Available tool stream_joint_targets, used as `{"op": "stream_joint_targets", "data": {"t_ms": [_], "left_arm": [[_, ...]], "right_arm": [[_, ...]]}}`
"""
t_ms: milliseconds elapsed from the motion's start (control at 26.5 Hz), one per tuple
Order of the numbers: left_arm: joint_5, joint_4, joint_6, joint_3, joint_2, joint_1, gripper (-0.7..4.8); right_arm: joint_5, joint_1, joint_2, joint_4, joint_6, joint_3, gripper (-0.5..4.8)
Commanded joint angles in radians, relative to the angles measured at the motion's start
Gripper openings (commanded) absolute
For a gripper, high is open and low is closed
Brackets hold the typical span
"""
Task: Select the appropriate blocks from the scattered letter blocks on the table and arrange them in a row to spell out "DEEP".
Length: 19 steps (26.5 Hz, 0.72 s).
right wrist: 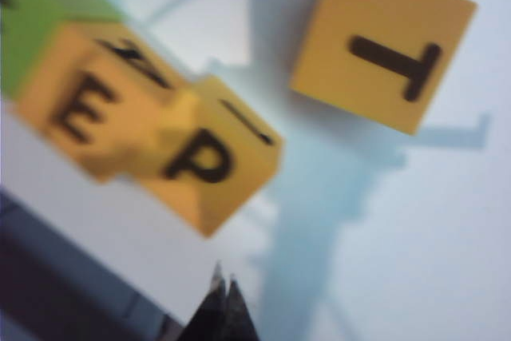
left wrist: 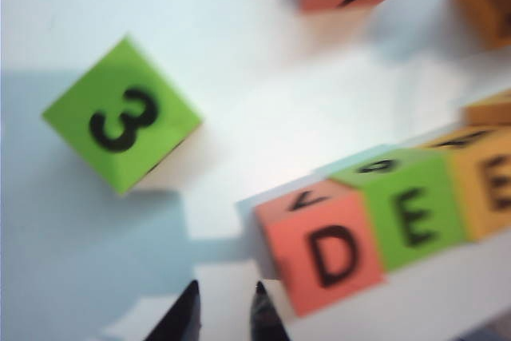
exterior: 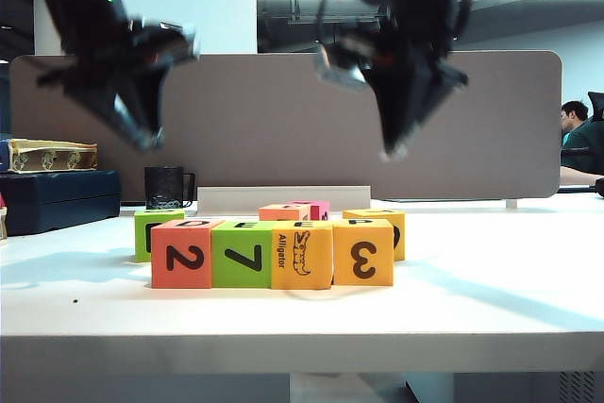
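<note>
Near the front of the white table [exterior: 472,299], four blocks stand touching in a row: salmon "2" [exterior: 184,254], green "7" [exterior: 243,254], yellow "Alligator" [exterior: 302,255] and yellow "3" [exterior: 363,252]. Their tops read D [left wrist: 327,253], E [left wrist: 411,217], E [right wrist: 84,109], P [right wrist: 204,161]. My left gripper [exterior: 146,139] hangs high above the row's left end, its jaws a little apart around nothing [left wrist: 226,293]. Above the right end, my right gripper [exterior: 394,148] also hangs high, its jaws shut on nothing [right wrist: 223,281].
Loose blocks lie behind the row: a green "3" cube [left wrist: 120,121], a salmon one [exterior: 283,211], a pink one [exterior: 316,209] and a yellow "T" cube [right wrist: 383,49]. A black mug [exterior: 165,186], a dark box [exterior: 57,197] and a grey partition [exterior: 283,120] stand at the back.
</note>
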Motion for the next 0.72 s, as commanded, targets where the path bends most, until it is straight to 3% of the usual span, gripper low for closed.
{"op": "stream_joint_targets", "data": {"t_ms": [38, 302, 718], "left_arm": [[0.01, -0.065, 0.034, 0.055, -0.029, -0.019, 0.79], [0.008, -0.141, 0.056, 0.121, -0.125, -0.048, 0.79], [0.018, -0.253, 0.068, 0.119, -0.232, -0.082, 0.8]], "right_arm": [[-0.056, 0.017, -0.005, -0.061, 0.001, 0.085, -0.01], [-0.084, 0.045, -0.045, -0.071, 0.042, 0.22, -0.01], [-0.122, 0.06, -0.147, -0.071, 0.084, 0.225, 0.0]]}}
